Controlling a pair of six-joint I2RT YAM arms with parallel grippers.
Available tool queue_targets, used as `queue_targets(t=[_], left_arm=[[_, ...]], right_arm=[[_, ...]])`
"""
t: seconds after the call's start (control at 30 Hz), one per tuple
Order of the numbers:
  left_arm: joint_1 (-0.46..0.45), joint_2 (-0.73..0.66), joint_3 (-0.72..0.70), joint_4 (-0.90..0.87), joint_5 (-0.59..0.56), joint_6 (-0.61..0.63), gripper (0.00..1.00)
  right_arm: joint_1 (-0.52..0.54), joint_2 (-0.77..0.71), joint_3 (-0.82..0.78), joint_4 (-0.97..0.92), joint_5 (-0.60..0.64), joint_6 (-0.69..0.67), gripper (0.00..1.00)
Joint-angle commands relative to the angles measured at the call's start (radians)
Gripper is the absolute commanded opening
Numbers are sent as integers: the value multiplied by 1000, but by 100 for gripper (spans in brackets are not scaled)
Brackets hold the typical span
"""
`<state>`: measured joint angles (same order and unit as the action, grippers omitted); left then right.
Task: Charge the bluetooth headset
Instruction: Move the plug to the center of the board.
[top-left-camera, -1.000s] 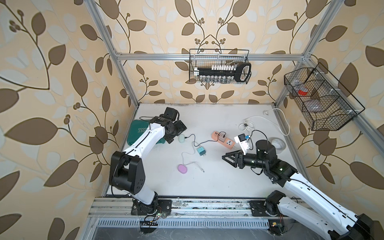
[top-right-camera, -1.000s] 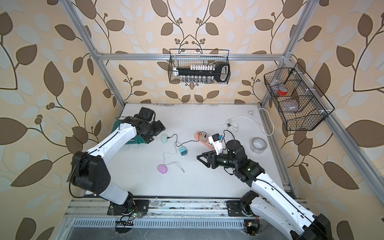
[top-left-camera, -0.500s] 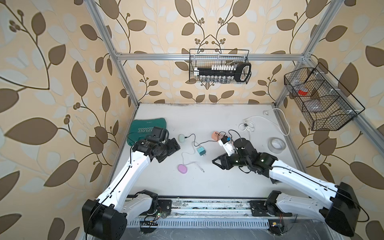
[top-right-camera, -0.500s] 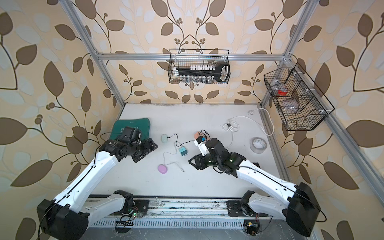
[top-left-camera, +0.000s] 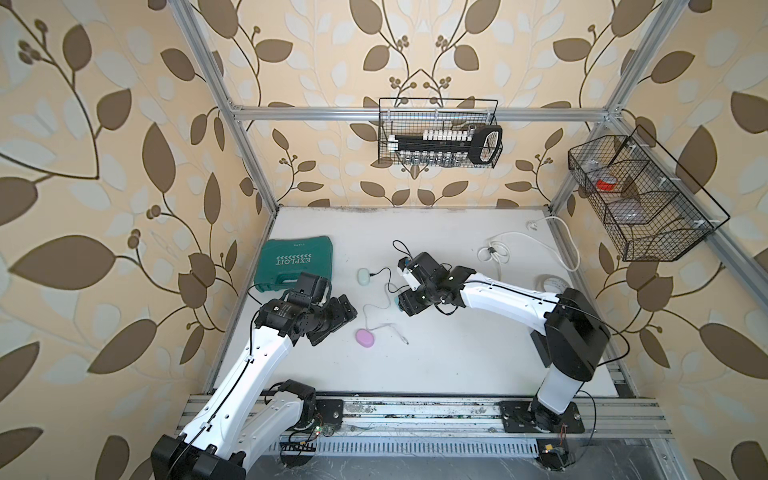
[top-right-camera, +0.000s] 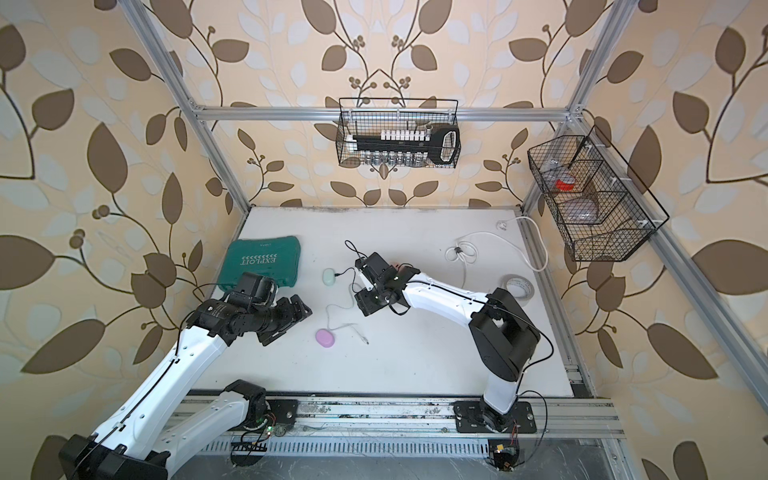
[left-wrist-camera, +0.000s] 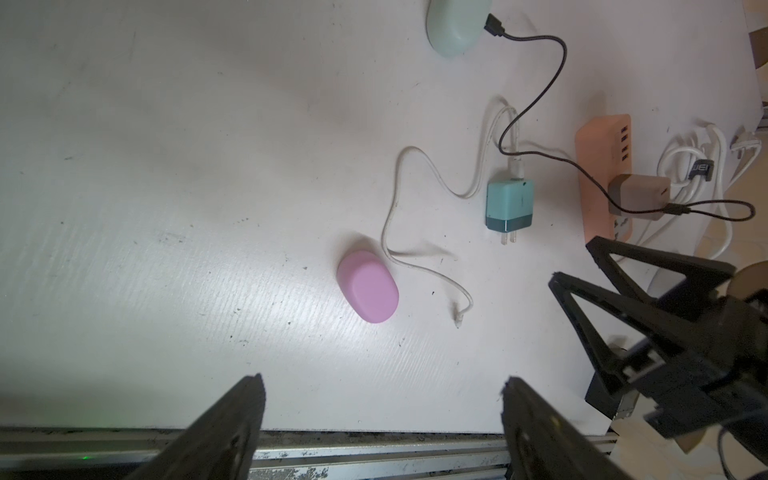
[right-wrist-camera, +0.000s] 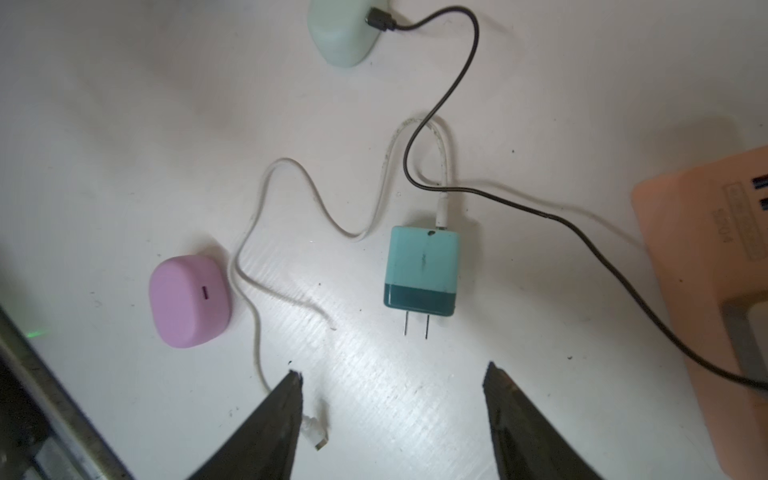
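Right wrist view: the right gripper (right-wrist-camera: 392, 370) has its jaws apart and empty, the white cable's (right-wrist-camera: 286, 160) loose end beside one fingertip, the teal charger (right-wrist-camera: 422, 270) lying prongs bare nearby, and the pink headset case (right-wrist-camera: 189, 301) just beside the cable. The left gripper (left-wrist-camera: 383, 378) is likewise spread, holding nothing. The peach power strip's (right-wrist-camera: 706, 249) label is too blurred to read; in both top views the green toolbox (top-left-camera: 297, 259) reads EXPLOIT.

L+R end effectors (left-wrist-camera: 381, 384) (right-wrist-camera: 392, 372) spread, empty
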<state>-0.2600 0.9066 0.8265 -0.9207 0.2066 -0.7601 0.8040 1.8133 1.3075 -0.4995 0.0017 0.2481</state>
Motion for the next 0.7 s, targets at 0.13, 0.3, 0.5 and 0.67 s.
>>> queue_targets(t=[0.13, 0.3, 0.5, 0.67], left_arm=[[8, 42, 5, 27, 37, 27, 91], [8, 51, 2, 36, 40, 25, 91], [8, 65, 2, 39, 40, 25, 91], [8, 71, 1, 43, 43, 18, 91]], right_arm=[[9, 153, 162, -107, 63, -82, 71], [8, 221, 211, -120, 48, -81, 70], [6, 272, 245, -128, 44, -84, 66], [-1, 298, 249, -122, 27, -84, 62]])
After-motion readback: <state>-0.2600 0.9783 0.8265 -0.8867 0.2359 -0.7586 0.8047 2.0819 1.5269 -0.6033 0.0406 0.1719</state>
